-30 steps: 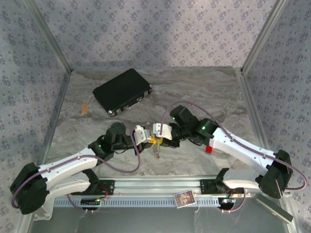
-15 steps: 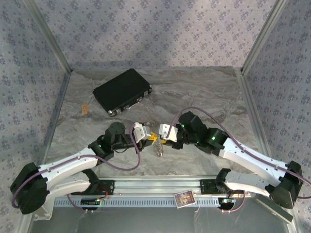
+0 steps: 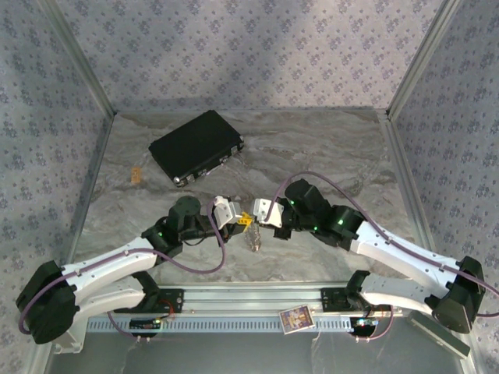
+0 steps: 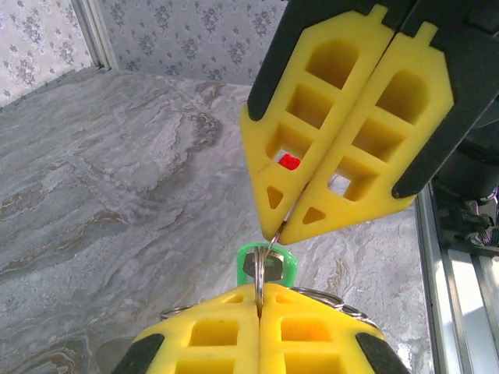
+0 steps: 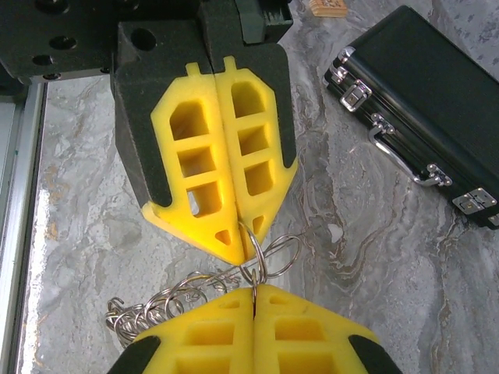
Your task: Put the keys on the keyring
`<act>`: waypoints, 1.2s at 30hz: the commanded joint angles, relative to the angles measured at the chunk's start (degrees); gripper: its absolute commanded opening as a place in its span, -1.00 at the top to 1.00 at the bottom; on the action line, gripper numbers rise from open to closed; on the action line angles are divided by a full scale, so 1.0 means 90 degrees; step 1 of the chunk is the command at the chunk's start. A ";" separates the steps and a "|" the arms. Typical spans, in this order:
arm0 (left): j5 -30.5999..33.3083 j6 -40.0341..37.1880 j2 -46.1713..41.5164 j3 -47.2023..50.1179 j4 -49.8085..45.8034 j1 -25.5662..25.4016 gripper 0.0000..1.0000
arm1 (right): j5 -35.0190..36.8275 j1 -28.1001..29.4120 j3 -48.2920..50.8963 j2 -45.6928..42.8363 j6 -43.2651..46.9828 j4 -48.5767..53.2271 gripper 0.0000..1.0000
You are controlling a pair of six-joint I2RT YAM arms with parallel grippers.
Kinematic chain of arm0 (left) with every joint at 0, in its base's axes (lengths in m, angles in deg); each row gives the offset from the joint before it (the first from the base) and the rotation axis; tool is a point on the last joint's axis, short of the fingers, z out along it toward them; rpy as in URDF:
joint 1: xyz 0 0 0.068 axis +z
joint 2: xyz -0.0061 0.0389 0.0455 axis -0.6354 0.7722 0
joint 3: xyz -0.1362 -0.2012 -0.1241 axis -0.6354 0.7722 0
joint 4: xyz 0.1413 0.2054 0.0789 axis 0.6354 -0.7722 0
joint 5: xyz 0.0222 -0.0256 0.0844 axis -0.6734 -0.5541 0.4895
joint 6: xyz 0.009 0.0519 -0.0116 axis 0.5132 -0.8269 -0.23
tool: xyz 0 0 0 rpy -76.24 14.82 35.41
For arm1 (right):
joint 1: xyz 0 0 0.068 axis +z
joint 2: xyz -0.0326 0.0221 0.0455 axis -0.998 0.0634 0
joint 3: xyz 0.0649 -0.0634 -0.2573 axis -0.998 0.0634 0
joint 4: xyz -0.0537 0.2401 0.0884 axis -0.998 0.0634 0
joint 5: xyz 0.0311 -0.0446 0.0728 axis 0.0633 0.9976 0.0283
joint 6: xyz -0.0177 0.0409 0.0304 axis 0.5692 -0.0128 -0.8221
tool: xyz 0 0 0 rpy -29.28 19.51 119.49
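The left pincer is clamped shut on the thin wire of the keyring, which is held above the counter in front of the black case, toward the arm bases. The keyring is a shiny silver loop with a limp string of linked wire rings and a tiny green-headed key against the wire. It looks light, stiff and slippery, best pinched across the wire, the key by its plastic head. The right pincer meets it at that same spot before the case, likewise closed on the wire.
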State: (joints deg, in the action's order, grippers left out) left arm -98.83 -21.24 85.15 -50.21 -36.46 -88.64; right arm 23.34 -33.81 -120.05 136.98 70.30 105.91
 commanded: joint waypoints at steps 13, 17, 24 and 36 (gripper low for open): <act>-0.0013 0.0009 0.0008 0.0044 0.0721 -0.0008 1.00 | -0.0654 -0.0027 -0.0025 0.0084 -0.0169 0.0202 0.67; -0.0105 -0.0192 0.0023 0.0095 0.0680 -0.0011 1.00 | -0.1502 -0.0578 0.0105 -0.0219 -0.0469 0.0076 0.60; -0.0282 -0.0443 0.0084 0.0071 0.0610 -0.0014 1.00 | -0.2490 -0.1031 0.0150 0.0022 -0.0954 -0.0165 0.59; -0.0522 -0.0562 0.0055 0.0042 0.0570 -0.0015 1.00 | -0.2085 -0.0954 0.0083 0.0345 -0.1069 -0.0264 0.50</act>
State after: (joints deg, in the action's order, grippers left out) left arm -101.30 -25.04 85.96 -49.62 -33.70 -88.64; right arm 3.82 -42.66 -119.24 140.08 62.01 104.43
